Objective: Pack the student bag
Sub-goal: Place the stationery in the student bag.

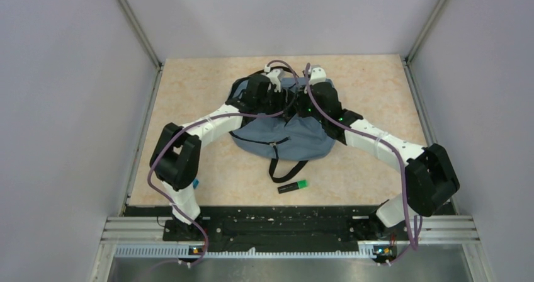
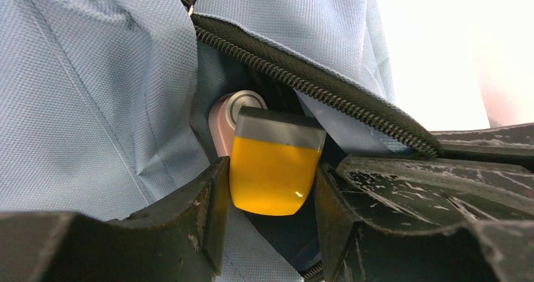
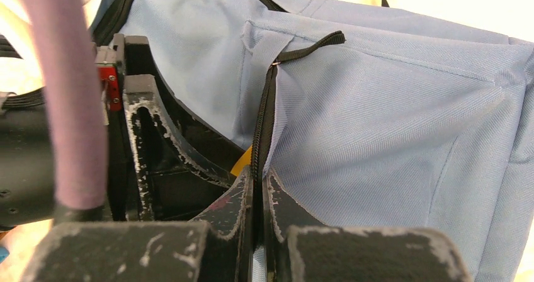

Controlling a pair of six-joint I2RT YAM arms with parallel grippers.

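On the left side, your left end effector (image 2: 272, 191) is clenched on a small yellow object (image 2: 274, 169) with a grey cap. It stands right at the open mouth of the student bag (image 1: 283, 140), and a pinkish round thing (image 2: 236, 115) is just behind it, inside. The bag lies in the middle of the tabletop (image 1: 208, 80), with its front pocket towards the arm bases. Below it, apart from the bag, a marker (image 1: 293, 186) with a green cap lies on the tabletop. On the right side, your right end effector (image 3: 258, 200) is closed on the bag's black zipper (image 3: 264, 124) edge and seems to lift it. I judge the fabric soft and light. It will probably fold and fall shut if you release it, so take hold at the stiffer zipper seam or at a strap, not at the loose cloth.
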